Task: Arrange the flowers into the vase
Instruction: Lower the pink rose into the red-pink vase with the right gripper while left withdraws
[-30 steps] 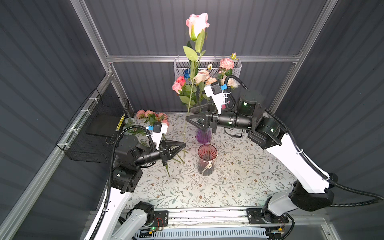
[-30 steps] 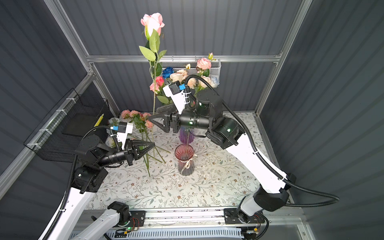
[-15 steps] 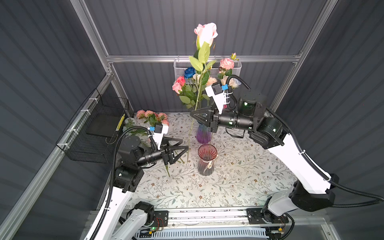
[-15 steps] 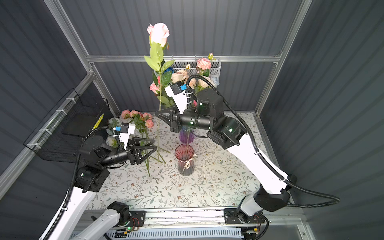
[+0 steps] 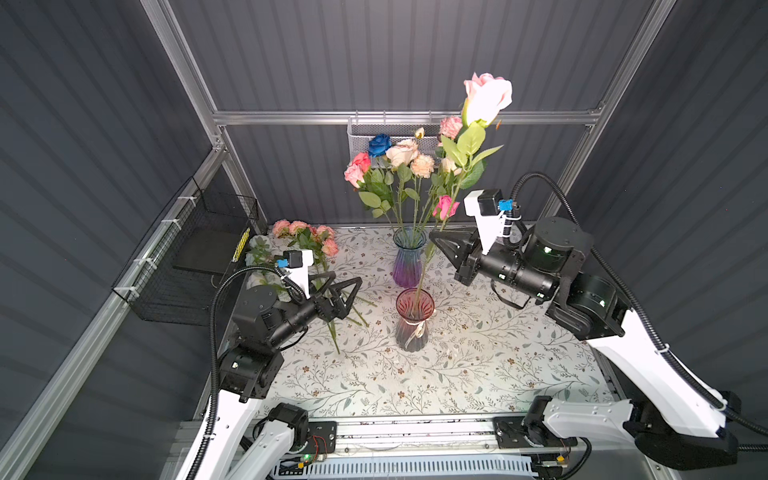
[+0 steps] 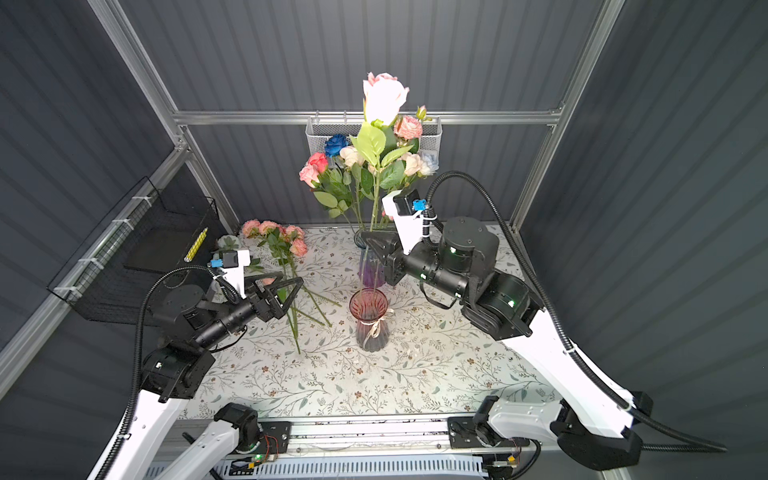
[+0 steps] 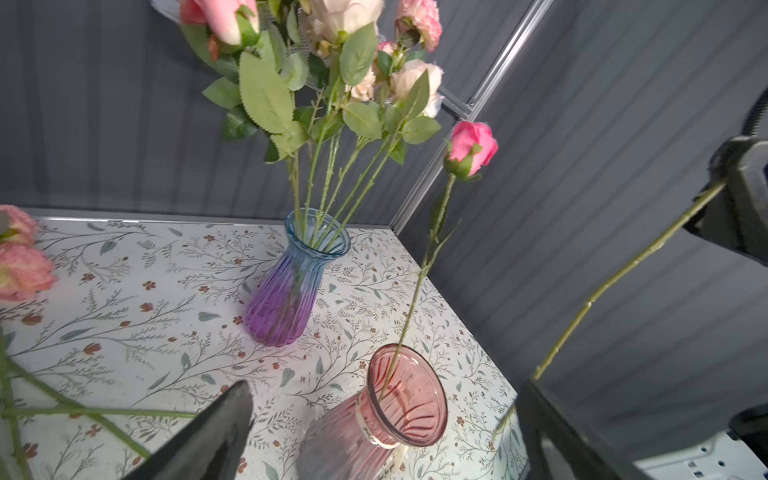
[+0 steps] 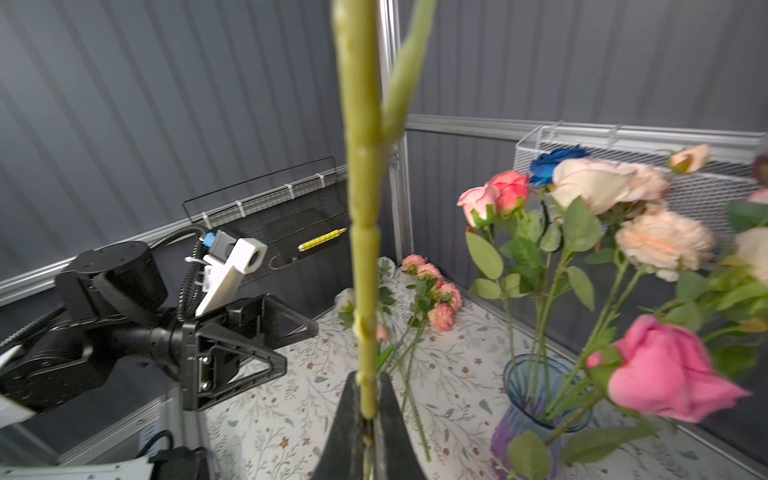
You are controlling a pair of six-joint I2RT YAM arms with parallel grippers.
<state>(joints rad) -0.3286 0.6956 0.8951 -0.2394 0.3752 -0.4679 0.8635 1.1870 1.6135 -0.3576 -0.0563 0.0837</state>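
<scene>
Right gripper point(image 5: 434, 240): fingers clamped shut on the pale rose point(image 5: 486, 95) stem, raised beside the pink vase point(image 5: 413, 320), not yet inserted. Left gripper point(image 5: 347, 279): fingers spread wide, empty, above loose flowers point(image 5: 307, 237) on the table point(image 5: 457, 365). The blue-purple vase point(image 5: 408, 257) holds several stems and the pink vase one bud point(image 7: 471, 147). Judged partly complete.

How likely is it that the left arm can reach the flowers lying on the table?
Probably yes: the left gripper is open, empty and high over the stems of the flowers on the table, with nothing between.
</scene>
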